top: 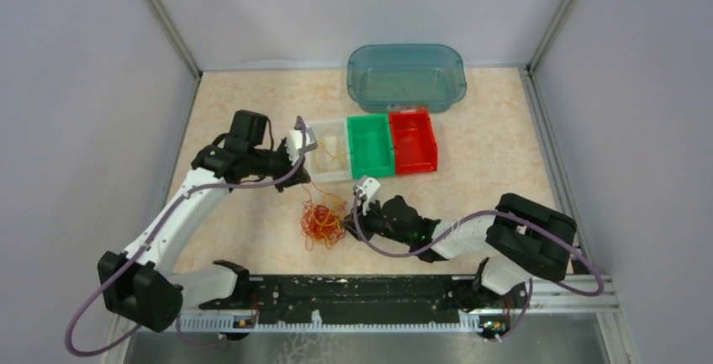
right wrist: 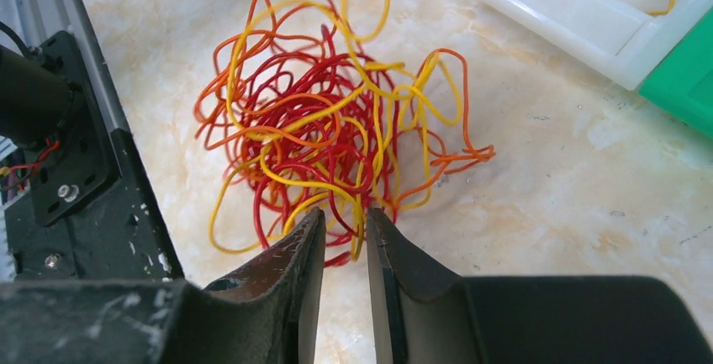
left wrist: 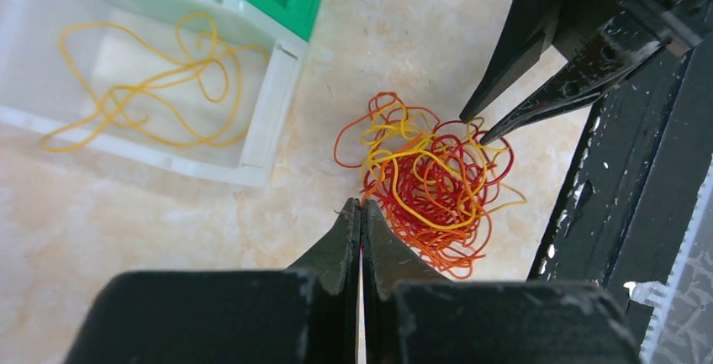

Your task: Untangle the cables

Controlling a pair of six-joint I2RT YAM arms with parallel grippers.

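Red, orange and yellow cables [top: 322,224] lie clumped on the table [top: 492,171], just nearer the arms than the white bin [top: 330,152]. By the bin's left wall, the left gripper [left wrist: 360,206] is clenched. The right gripper [right wrist: 345,217] is slightly parted at the clump's edge.

Marbled table [top: 504,145]: cables [top: 322,224], white bin [top: 330,177], green bin [top: 370,145], red bin [top: 414,141], teal tub [top: 406,76].

the cables [top: 322,223] are hair-thin wires in red, orange and yellow, tangled into one loose, roundish clump lying on the pale marbled table [top: 504,171], near the front of the white bin [left wrist: 271,103]. red crowds the middle, while yellow and orange loops stray out round the edge. a few yellow strands [left wrist: 143,91] lie apart, coiled loosely inside that bin.
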